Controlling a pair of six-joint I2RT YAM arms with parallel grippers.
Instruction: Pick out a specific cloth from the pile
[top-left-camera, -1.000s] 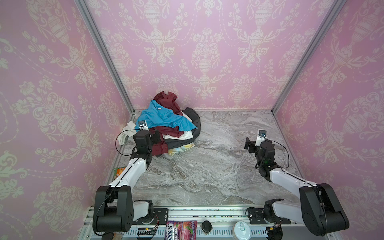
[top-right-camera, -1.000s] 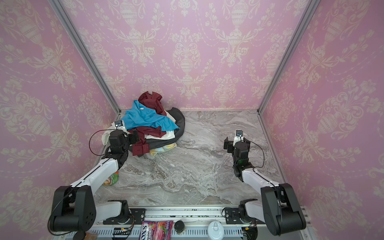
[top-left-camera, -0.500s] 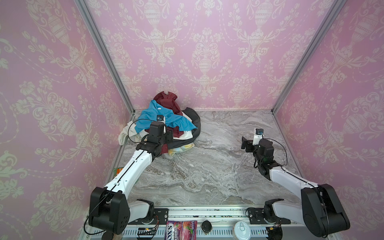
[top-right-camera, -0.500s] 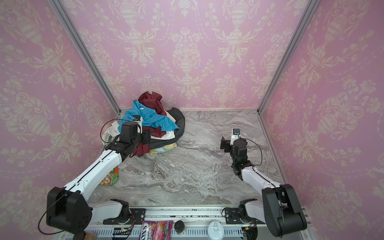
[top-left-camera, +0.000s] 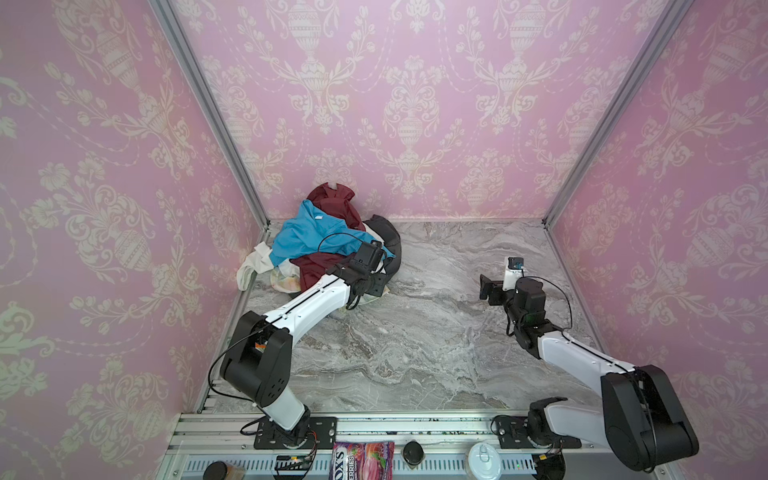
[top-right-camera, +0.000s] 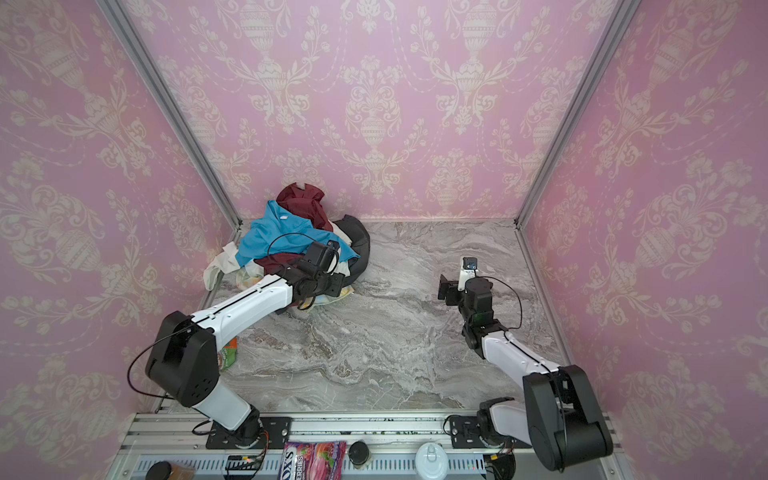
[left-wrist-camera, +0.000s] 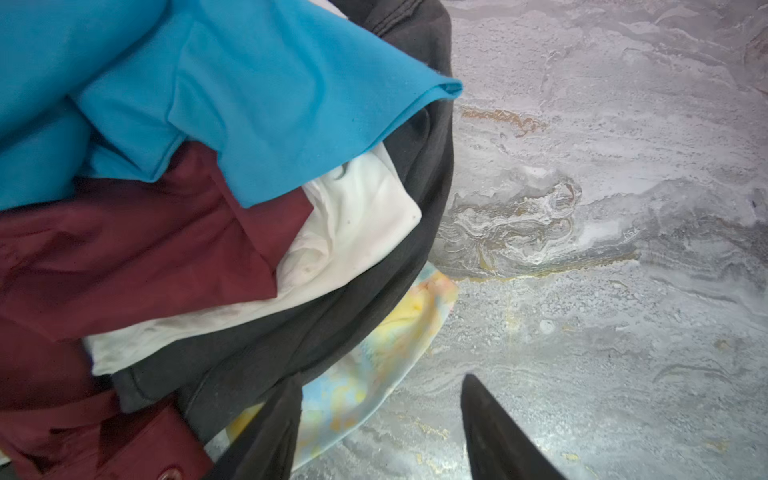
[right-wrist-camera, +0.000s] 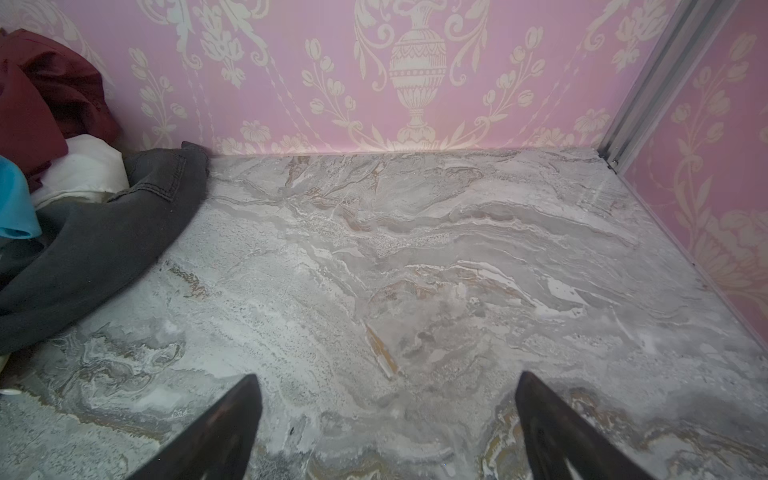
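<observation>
The pile (top-left-camera: 328, 237) (top-right-camera: 299, 228) is heaped in the back left corner: bright blue shirt (left-wrist-camera: 249, 104) on top, maroon cloth (left-wrist-camera: 145, 249), dark grey garment (left-wrist-camera: 291, 332), pastel tie-dye cloth (left-wrist-camera: 374, 353) at the bottom. The white cloth (left-wrist-camera: 357, 216) shows as a folded patch between the blue, maroon and grey layers; a white sleeve (top-left-camera: 251, 266) (top-right-camera: 220, 259) also hangs out on the pile's left side. My left gripper (left-wrist-camera: 382, 378) (top-left-camera: 374, 286) is open at the pile's front right edge, both fingers in the air above the grey and tie-dye hems, holding nothing. My right gripper (right-wrist-camera: 388, 376) (top-left-camera: 488, 289) is open over bare marble.
Pink patterned walls with aluminium corner posts (top-left-camera: 208, 108) close in the marble table (top-left-camera: 415, 332) on three sides. A front rail carries a candy bag (top-left-camera: 363, 459) and some lids. An orange packet (top-right-camera: 228, 353) lies by the left arm's base.
My left arm has swung from the pile's left side across to its front right edge, and its jaws have narrowed. The right gripper has shifted slightly to the left.
</observation>
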